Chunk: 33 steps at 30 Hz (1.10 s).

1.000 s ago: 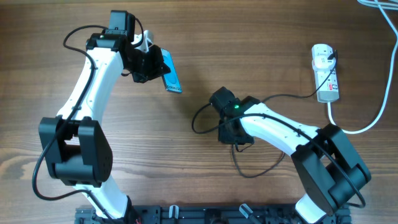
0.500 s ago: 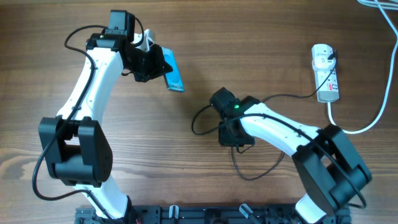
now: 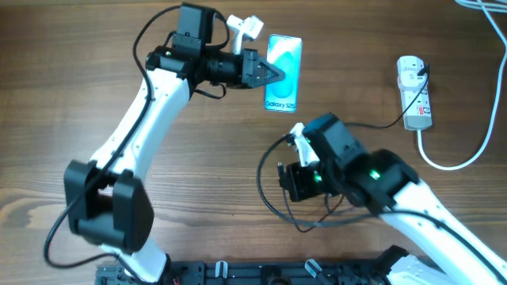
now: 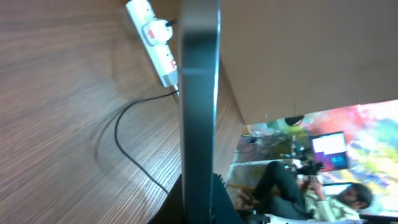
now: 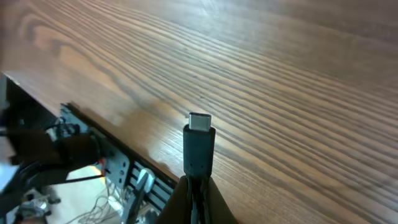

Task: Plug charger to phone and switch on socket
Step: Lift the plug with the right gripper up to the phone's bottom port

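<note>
The phone (image 3: 283,73) is held screen-up at the far middle, pinched by the left gripper (image 3: 268,74) — its wrist view shows only an edge. The right wrist view shows the charger (image 5: 199,144) plug clamped in the right gripper (image 5: 195,190) — the socket (image 3: 415,93) lies far right.

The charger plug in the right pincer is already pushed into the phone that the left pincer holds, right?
No: the right wrist view shows the charger plug bare-tipped, in nothing. The right pincer holds it apart from the phone in the left pincer.
</note>
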{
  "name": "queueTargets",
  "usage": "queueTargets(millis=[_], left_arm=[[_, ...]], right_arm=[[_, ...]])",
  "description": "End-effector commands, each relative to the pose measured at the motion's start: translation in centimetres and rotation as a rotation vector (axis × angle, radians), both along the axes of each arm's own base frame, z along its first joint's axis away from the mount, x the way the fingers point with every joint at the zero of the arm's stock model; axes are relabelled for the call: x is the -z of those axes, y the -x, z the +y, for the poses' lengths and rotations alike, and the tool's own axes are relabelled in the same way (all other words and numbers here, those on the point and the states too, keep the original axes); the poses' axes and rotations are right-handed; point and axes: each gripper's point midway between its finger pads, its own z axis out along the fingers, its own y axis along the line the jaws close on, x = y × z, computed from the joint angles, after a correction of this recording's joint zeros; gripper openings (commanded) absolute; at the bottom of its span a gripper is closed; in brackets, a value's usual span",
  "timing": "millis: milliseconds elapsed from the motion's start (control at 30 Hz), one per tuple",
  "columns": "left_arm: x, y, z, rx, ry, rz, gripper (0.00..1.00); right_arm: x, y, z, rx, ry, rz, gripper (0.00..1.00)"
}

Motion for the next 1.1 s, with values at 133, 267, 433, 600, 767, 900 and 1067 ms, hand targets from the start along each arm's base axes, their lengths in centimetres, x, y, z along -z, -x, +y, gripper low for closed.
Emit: queueTargets(millis=[133, 267, 433, 600, 767, 900, 1067], left_arm=[[-5.9, 3.4, -0.8, -0.027, -0.06, -0.203, 0.04], [-6.1, 4.8, -1.9, 0.007, -0.059, -0.2, 0.04], [-5.5, 5.0, -2.8, -0.079, -0.085, -0.056, 0.04], [-5.8, 5.5, -3.0, -0.065, -0.062, -0.018, 0.04], [-5.7, 5.6, -3.0, -0.04, -0.071, -0.065, 0.04], [-5.7, 6.1, -3.3, -0.019, -0.074, -0.083, 0.04], [-5.7, 7.2, -4.6, 0.032, -0.073, -0.119, 0.04]], right_arm=[[-5.4, -0.9, -2.1, 0.093, -0.06, -0.241, 0.04], [-6.0, -1.5, -1.6, 0.115, -0.091, -0.254, 0.04], [-5.9, -3.2, -2.4, 0.233, -0.061, -0.273, 0.04], [-5.8, -3.6, -2.7, 0.274, -0.057, -0.271, 0.04], [-6.3, -4.0, -2.6, 0.284, -0.07, -0.292, 0.04], [-6.4, -4.3, -2.6, 0.288, -0.068, -0.305, 0.04], [-6.3, -4.5, -2.4, 0.289, -0.071, -0.301, 0.04]])
